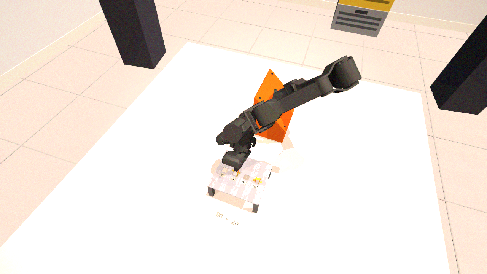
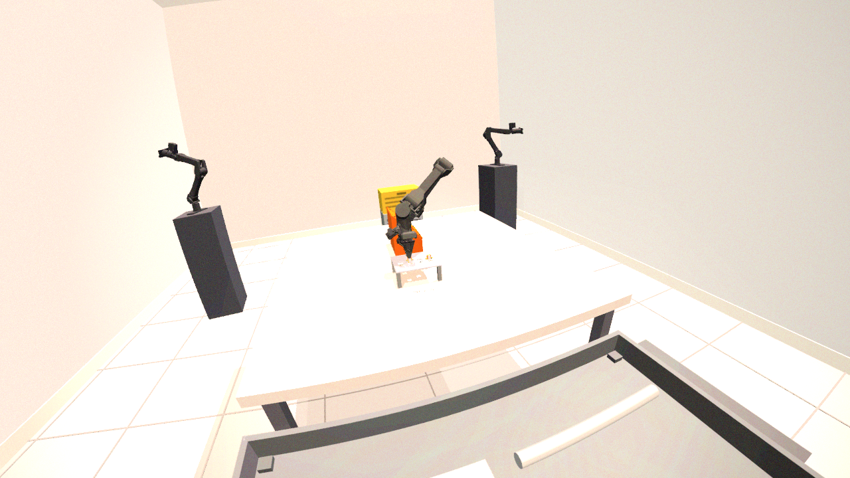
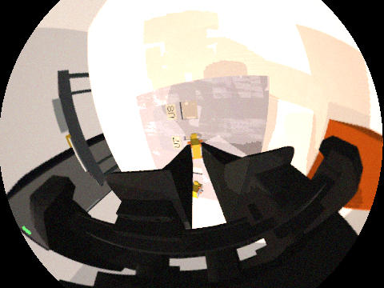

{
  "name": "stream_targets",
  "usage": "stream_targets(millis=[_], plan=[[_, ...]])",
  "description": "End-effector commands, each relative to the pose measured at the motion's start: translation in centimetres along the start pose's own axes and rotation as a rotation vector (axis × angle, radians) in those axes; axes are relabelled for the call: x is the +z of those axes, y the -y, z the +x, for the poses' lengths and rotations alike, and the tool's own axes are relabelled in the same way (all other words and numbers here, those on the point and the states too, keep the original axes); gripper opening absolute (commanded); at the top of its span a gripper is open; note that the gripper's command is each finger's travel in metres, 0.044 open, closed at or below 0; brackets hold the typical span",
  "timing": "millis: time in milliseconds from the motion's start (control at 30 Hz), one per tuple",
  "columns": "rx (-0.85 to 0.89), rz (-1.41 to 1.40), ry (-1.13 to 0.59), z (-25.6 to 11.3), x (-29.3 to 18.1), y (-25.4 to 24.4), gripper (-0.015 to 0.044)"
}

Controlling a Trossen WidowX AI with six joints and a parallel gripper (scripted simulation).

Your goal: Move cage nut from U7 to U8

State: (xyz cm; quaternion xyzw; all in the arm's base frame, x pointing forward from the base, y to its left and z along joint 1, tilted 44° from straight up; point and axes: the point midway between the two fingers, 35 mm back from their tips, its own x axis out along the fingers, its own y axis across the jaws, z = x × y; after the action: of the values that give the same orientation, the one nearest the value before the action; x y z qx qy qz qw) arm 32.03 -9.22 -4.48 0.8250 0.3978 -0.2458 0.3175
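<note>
My gripper [image 1: 236,169] [image 2: 408,258] [image 3: 196,145] points down at U7 on the rail plate [image 1: 234,189] [image 3: 240,96], shut on the yellow cage nut [image 1: 236,172] [image 3: 196,152]. In the top view the nut shows at the U7 hole, beneath the fingertips. Whether it is seated or slightly raised cannot be told, and its wings are hidden. The square U8 hole [image 1: 224,169] [image 3: 190,110] is empty, beside its label. The other yellow nut [image 1: 257,179] [image 2: 428,257] [image 3: 197,189] sits at U5.
The empty U6 hole [image 1: 246,177] lies between the two nuts. The plate stands on short dark legs [image 1: 211,191] on the white table [image 1: 323,211]. An orange bracket-like block [image 1: 270,83] [image 3: 348,160] stands behind it, near the arm.
</note>
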Motion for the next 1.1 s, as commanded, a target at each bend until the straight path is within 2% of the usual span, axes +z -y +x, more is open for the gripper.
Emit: stream_targets(millis=[0,1067], plan=[[0.004,0.007,-0.004,0.01,-0.05,0.23,0.0028],[0.039,0.008,-0.004,0.05,-0.03,0.4,0.0028]])
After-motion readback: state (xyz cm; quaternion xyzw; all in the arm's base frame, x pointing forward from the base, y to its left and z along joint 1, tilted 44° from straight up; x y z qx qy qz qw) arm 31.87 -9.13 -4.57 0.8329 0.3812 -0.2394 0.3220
